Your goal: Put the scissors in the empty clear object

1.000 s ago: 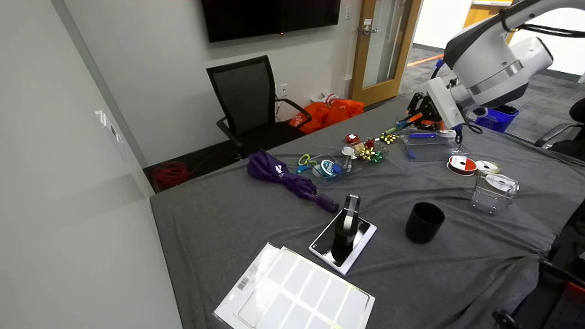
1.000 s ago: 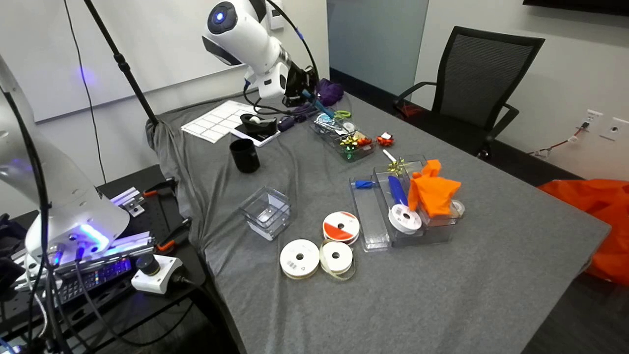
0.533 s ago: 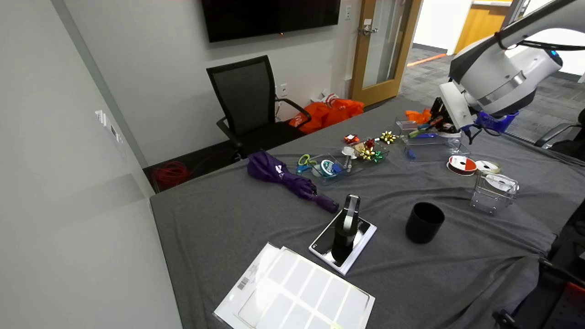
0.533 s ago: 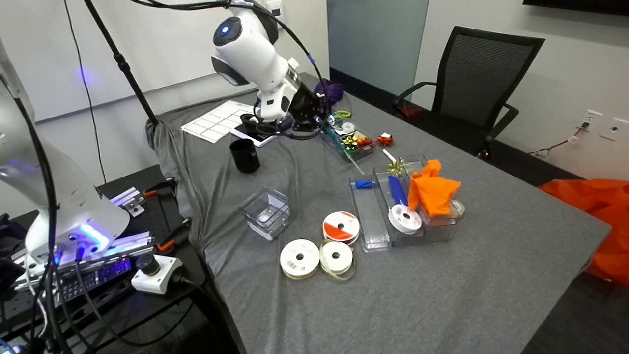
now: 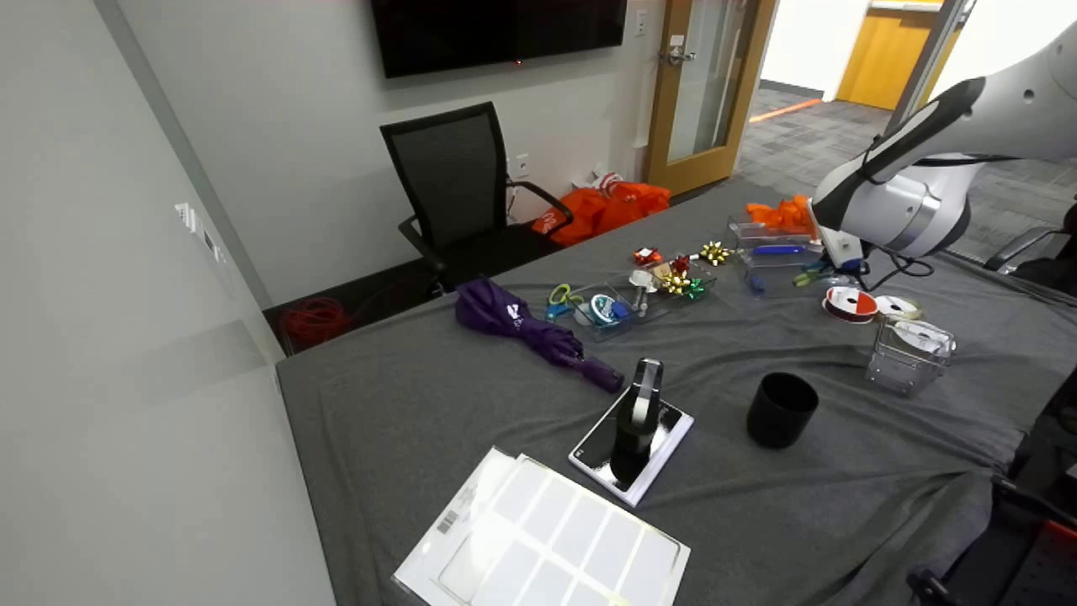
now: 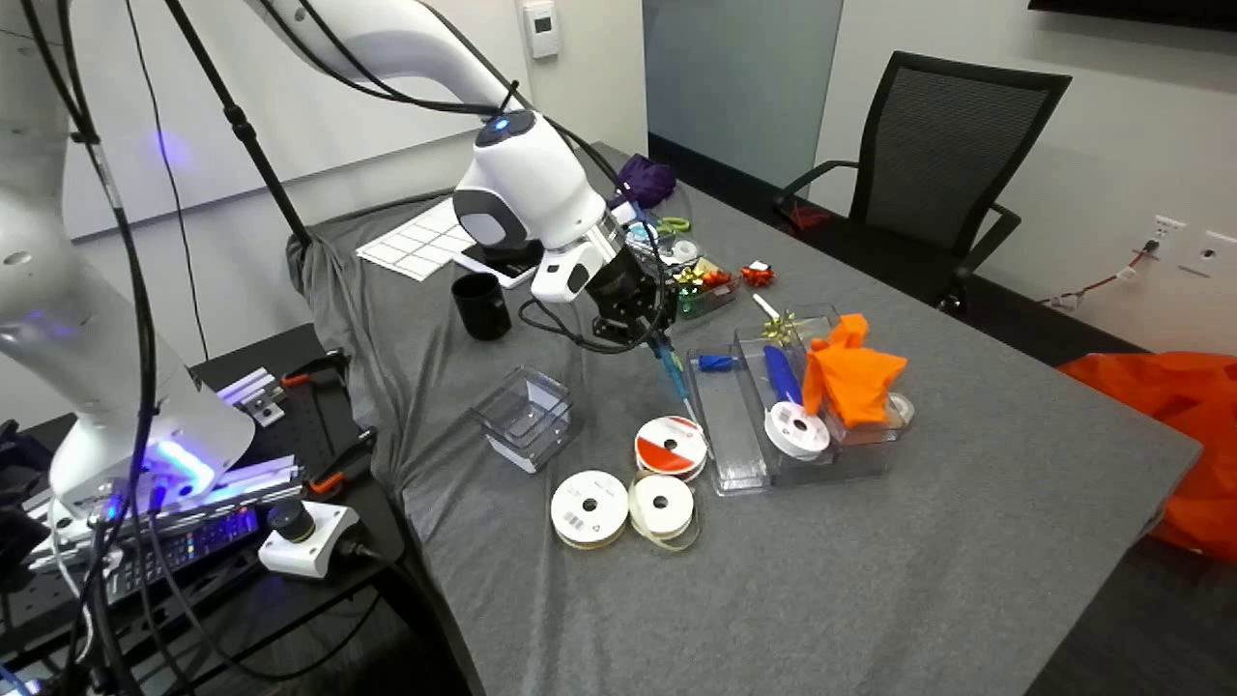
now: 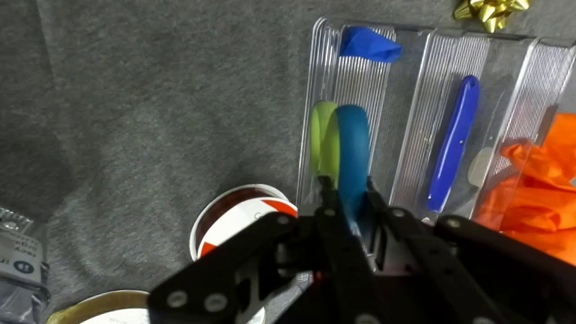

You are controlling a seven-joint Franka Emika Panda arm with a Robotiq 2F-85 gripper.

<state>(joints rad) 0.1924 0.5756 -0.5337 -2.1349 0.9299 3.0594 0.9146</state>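
Observation:
My gripper is shut on a pair of scissors with blue and green handles. In the wrist view the fingertips pinch the blue handle; the blades are mostly hidden by the fingers. In an exterior view the scissors hang above the gap between the red-marked spool and the divided tray. The empty clear container stands on the cloth, left of the spools in that view. It also shows in an exterior view, and its edge shows at the lower left of the wrist view, apart from the gripper.
Ribbon spools lie beside the container. A divided clear tray holds a blue-handled tool and orange cloth. A black cup stands behind the container. Another pair of green-blue scissors lies by the bow tray.
The arm has swung from over the bow tray towards the spools and divided tray, carrying the scissors along and lower. The scissors stay in the gripper. The container has not moved.

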